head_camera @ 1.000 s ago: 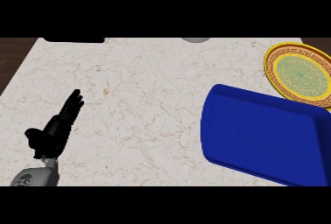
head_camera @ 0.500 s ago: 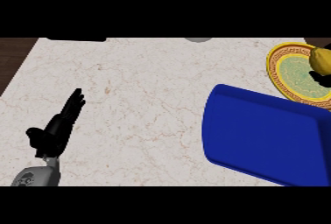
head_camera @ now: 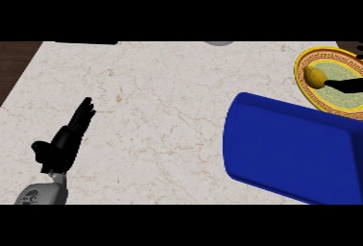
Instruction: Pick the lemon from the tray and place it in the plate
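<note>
Lying on the far-right plate (head_camera: 339,102), the lemon (head_camera: 314,76) meets my right hand (head_camera: 345,86), whose hold I cannot tell; next, I judge, release and withdrawal; left hand (head_camera: 65,139) open, near left.

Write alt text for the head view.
A lemon lies on the gold-rimmed plate at the marble counter's far right, with the robot's right hand coming in from the right edge beside it. A blue tray sits just nearer the robot, and the left hand rests open at lower left.
</note>
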Available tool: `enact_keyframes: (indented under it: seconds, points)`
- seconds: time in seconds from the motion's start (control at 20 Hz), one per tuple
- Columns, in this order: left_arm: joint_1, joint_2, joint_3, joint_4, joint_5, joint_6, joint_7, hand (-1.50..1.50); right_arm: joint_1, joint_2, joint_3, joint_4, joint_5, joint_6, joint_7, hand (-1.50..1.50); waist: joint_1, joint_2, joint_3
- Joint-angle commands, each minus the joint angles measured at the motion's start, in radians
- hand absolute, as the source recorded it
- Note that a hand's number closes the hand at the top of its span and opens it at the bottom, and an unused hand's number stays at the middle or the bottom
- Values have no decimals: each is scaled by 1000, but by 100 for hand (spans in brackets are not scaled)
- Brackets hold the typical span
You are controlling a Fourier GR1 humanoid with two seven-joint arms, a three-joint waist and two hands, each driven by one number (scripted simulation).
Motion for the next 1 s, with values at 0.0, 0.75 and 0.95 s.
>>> enact_keyframes:
  seconds: [0.0,0.75,0.95]
  points:
    - [2,11,12,10,0,-6,-14,0,-6,-11,-91,-1,-91,19,-10,-150,3,5,1]
    - [-2,-14,9,-25,-5,23,5,0,267,-230,-324,15,-332,451,-199,-150,-21,7,7]
    - [22,-5,12,15,-1,-6,-40,0,321,-253,-314,-5,-324,530,-263,-150,-15,8,7]
